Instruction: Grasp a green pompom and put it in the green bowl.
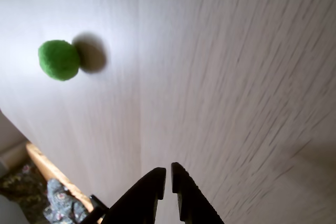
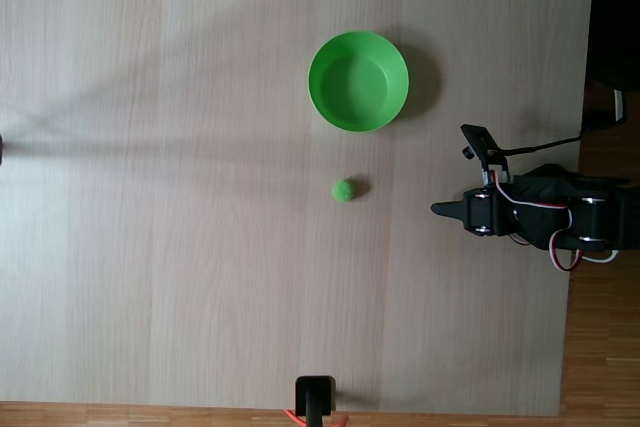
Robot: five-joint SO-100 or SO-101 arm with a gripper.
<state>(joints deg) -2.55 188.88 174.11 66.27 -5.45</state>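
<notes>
The small fuzzy bright-green pompom [image 2: 343, 189] is being seen lying on the pale wood-grain table [image 2: 180, 197], just below the round bright-green plastic bowl [image 2: 358, 81] in the fixed view and apart from it. In the wrist view, the black two-finger gripper [image 1: 168, 174] is being held above bare tabletop with its jaws nearly pressed together and nothing between them, the pompom [image 1: 59, 60] lying well off to the upper left.
</notes>
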